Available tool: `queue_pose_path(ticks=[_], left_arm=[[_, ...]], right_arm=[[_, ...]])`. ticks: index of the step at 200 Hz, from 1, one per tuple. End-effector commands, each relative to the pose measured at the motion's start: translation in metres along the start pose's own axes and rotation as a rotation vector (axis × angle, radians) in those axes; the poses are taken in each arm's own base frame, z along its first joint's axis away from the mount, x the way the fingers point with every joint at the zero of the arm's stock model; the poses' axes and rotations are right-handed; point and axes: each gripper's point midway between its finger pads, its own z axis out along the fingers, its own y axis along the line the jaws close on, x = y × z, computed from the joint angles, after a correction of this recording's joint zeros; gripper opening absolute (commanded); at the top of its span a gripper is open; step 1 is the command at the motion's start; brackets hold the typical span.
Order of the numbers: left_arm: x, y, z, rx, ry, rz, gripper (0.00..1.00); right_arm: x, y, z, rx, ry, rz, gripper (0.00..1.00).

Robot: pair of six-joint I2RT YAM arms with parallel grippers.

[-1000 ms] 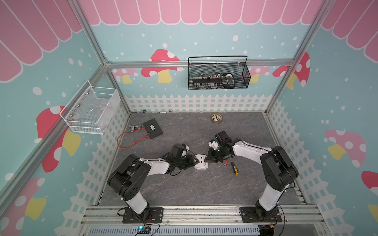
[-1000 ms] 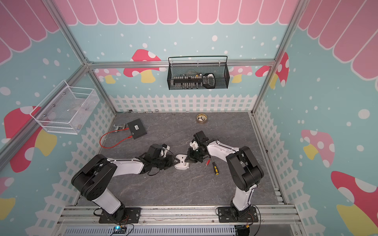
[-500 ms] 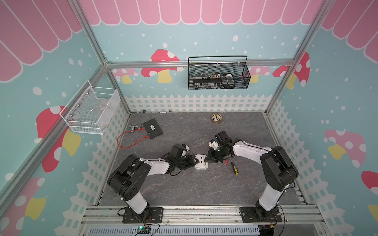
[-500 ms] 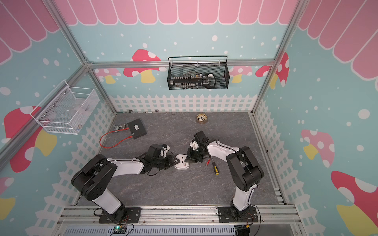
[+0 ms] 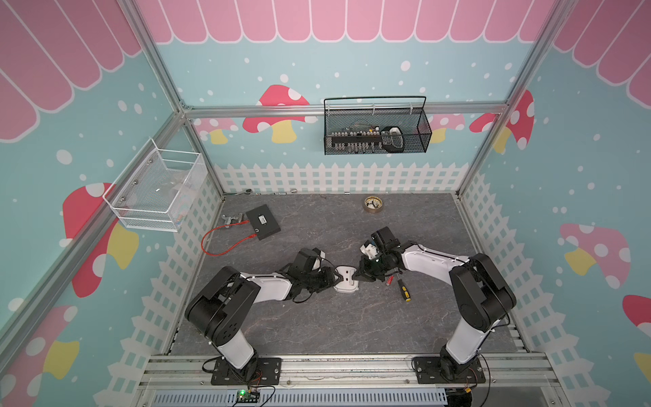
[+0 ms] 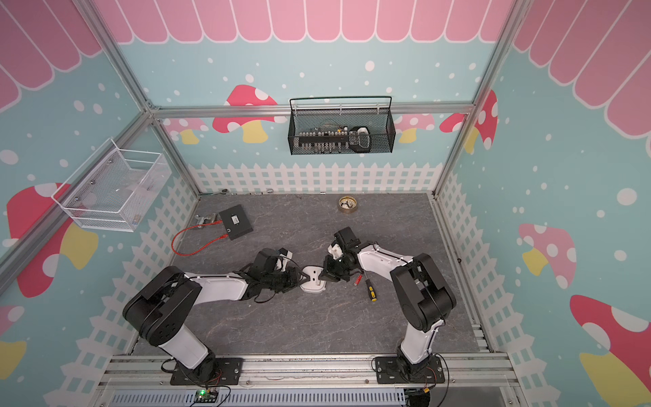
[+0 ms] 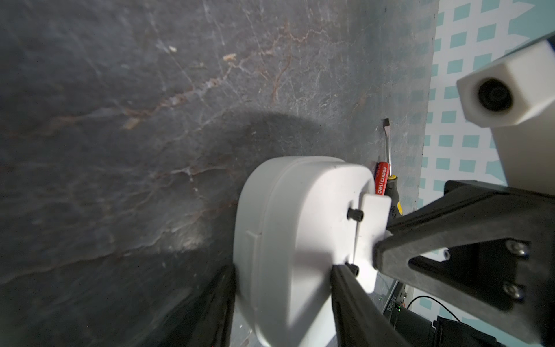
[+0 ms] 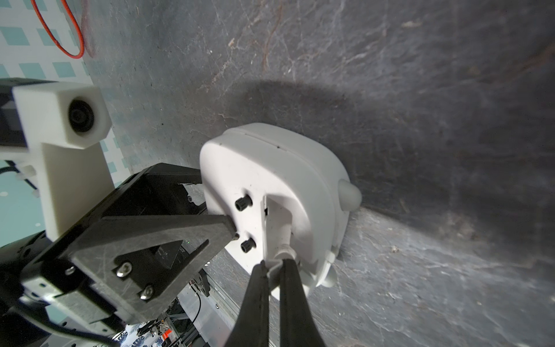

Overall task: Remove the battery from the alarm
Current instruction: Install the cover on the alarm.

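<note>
One view — left wrist — shows battery (image 7: 380, 179) lettering past alarm (image 7: 288, 240).

The alarm (image 5: 347, 280) — a white rounded-square clock — is at the middle of the worktop (image 5: 317, 327), its plain back with two small black knobs turned upward and a flat white cover (image 7: 372, 216) against it. The battery (image 5: 389, 280) — a red cell printed "CARBON" — lies loose on the worktop nearby.

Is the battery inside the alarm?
No, the battery lies on the table beside the screwdriver, outside the alarm.
</note>
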Motion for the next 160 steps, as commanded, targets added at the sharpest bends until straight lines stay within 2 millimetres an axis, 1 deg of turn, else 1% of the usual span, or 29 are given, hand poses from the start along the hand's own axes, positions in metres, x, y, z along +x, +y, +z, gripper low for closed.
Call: queue_pose_path(ticks=[1,29,46,64,87,160], left_arm=[[0.0091,0.0176,0.0027,-0.056,0.015,-0.026,0.53],[0.0095,0.0177,0.0020,-0.058,0.014,-0.025,0.53],[0.0099,0.0186,0.0015,-0.059,0.014,-0.027,0.52],[0.0092,0.0192,0.0007,-0.060,0.011,-0.030,0.53],[0.0079,0.0186,0.0006,-0.058,0.009,-0.027,0.52],[0.0065,0.0185,-0.0005,-0.058,0.003,-0.026,0.53]], right_arm=[[0.0088,-0.0025,0.0021,0.004,0.021,0.013,0.06],[0.0085,-0.0035,0.0053,0.001,0.031,0.015,0.06],[0.0084,-0.0040,0.0062,0.002,0.032,0.016,0.08],[0.0089,-0.0037,0.0059,0.000,0.033,0.018,0.15],[0.0099,-0.0041,0.0048,0.002,0.032,0.021,0.27],[0.0105,-0.0078,-0.0014,0.028,0.020,0.019,0.28]])
